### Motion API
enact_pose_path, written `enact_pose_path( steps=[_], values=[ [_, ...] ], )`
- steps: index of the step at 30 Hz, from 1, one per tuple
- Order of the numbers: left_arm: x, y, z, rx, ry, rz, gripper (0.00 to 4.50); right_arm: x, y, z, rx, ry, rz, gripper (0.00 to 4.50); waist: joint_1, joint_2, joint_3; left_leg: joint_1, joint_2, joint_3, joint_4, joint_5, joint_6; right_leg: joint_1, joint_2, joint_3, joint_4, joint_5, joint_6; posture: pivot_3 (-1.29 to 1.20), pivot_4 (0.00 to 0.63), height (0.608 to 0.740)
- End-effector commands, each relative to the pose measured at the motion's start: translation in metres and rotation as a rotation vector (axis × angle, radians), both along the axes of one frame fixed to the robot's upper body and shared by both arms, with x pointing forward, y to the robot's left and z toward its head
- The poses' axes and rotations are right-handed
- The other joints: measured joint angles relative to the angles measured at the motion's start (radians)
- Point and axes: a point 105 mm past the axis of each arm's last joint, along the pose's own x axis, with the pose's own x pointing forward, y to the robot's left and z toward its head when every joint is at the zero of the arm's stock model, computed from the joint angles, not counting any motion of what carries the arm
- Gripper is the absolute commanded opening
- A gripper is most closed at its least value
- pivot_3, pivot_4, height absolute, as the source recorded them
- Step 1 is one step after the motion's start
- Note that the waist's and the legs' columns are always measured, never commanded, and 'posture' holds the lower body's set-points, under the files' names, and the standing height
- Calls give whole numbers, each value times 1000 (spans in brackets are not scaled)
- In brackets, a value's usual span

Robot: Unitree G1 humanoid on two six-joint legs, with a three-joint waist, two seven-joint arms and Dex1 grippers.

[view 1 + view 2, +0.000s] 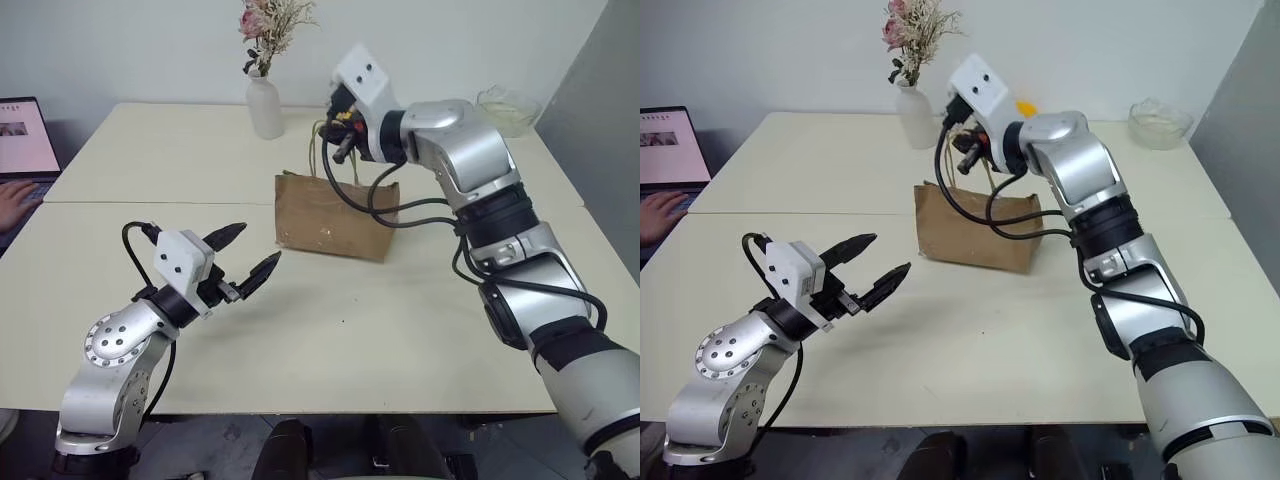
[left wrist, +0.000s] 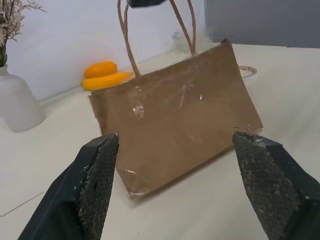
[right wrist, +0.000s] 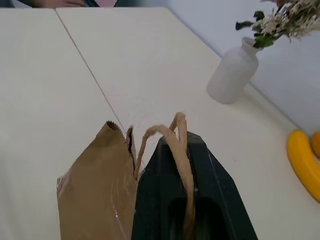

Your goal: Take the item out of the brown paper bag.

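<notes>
The brown paper bag (image 1: 335, 215) stands at the middle of the table, with shiny tape on its side (image 2: 175, 115). Its two thin loop handles (image 2: 127, 45) rise to my right gripper (image 1: 342, 145), which hangs just above the bag's mouth. That gripper is shut on the handles, and one loop lies over its black finger (image 3: 182, 165). My left gripper (image 1: 248, 255) hovers open in front of the bag on its left, a short gap away and pointing at it. Both its pads (image 2: 97, 180) are bare. The item is hidden.
A white vase (image 1: 265, 108) with dried flowers stands behind the bag. A banana (image 2: 106, 80) and an orange fruit (image 2: 100, 68) lie at the back. A glass bowl (image 1: 508, 108) sits far right. A laptop (image 1: 25, 135) and a person's hand (image 1: 12, 205) are at the left.
</notes>
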Motion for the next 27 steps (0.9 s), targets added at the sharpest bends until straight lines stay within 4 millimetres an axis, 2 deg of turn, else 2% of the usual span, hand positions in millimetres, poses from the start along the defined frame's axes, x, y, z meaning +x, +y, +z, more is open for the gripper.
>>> enact_pose_path(
  steps=[1, 7, 16, 27],
  values=[
    [-4, 0, 16, 19, -74, 3, 3796, -4, 8, 40, 66, -121, 21, 37, -1, 0, 0, 0, 0, 0, 0, 0, 0, 0, 0, 1, 0, 0, 0, 0, 150, 740],
    [-4, 0, 17, 28, -79, 10, 3796, 0, 15, 49, 60, -192, 36, 37, -2, 0, 0, 0, 0, 2, 0, 0, 0, -1, 0, 5, -1, 0, 1, 0, 150, 740],
    [-5, -1, 16, 37, -81, 7, 3796, 15, 14, 31, 0, -217, -6, 37, -2, 0, 0, 0, 0, 4, 0, 0, 0, -2, 0, 8, 0, 1, 1, 0, 150, 740],
    [-5, -1, 16, 48, -82, -4, 3796, 16, 13, 24, -27, -212, -3, 37, -3, 0, 0, 0, 0, 4, 0, 0, 0, -2, 0, 9, 0, 1, 1, 0, 150, 740]
  ],
)
